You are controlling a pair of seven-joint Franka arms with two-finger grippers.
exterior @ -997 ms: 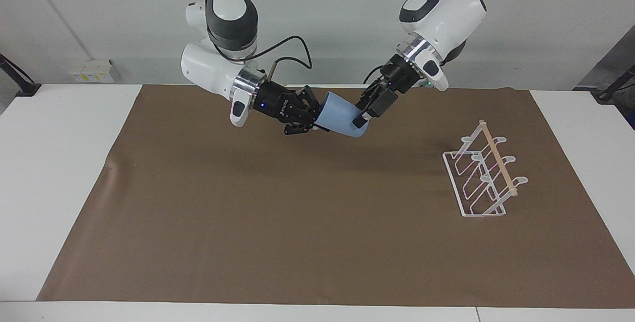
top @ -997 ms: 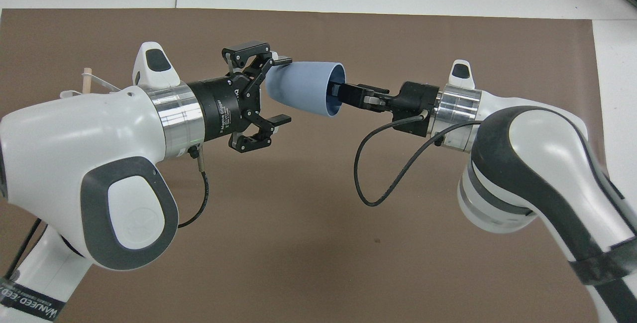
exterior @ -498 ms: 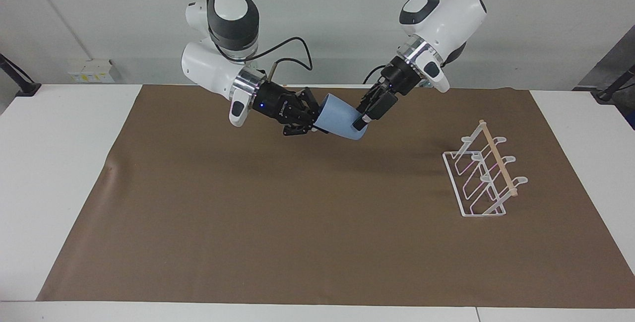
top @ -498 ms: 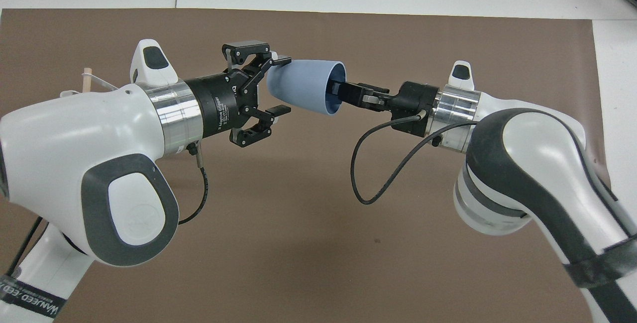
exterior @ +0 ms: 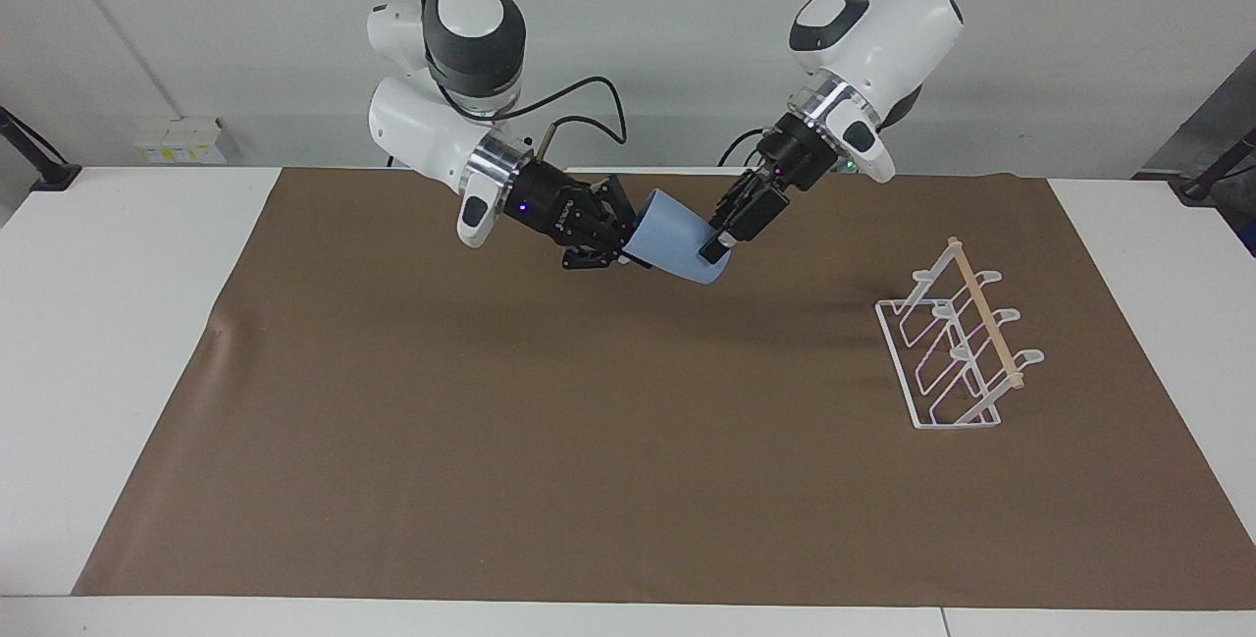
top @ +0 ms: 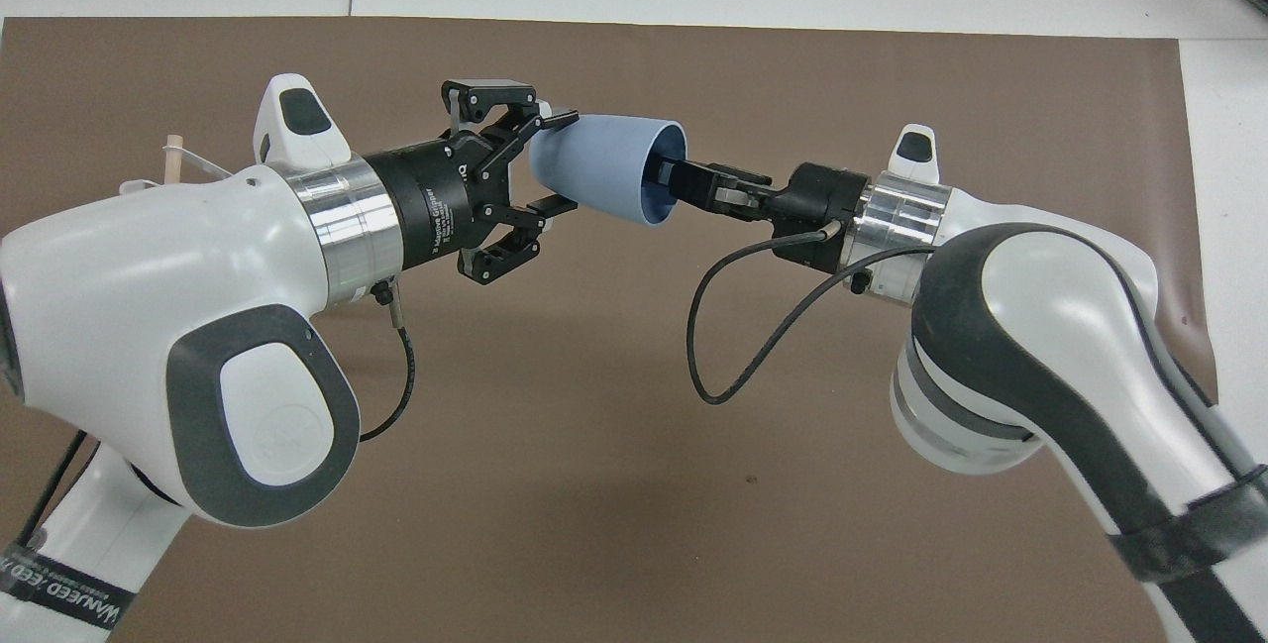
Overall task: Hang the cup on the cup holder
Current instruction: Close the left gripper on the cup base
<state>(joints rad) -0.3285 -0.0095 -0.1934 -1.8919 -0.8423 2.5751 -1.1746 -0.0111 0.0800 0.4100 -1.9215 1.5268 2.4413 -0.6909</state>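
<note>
Blue plastic, the cup [exterior: 672,242] hangs at upper centre of the frame. The left gripper clasps its base and the right gripper pinches its rim. You're seemingly mid-handover. The cup holder [exterior: 957,343] stands well apart at centre right, so the carry and the hanging are not yet done.

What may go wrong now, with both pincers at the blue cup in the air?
1. The right pincer pinches the rim of the cup; the left pincer is at its base. If the right releases too early, the cup may drop onto the brown mat.
2. The cup holder stands toward the left arm's end, perhaps a long reach for the right arm.
</note>
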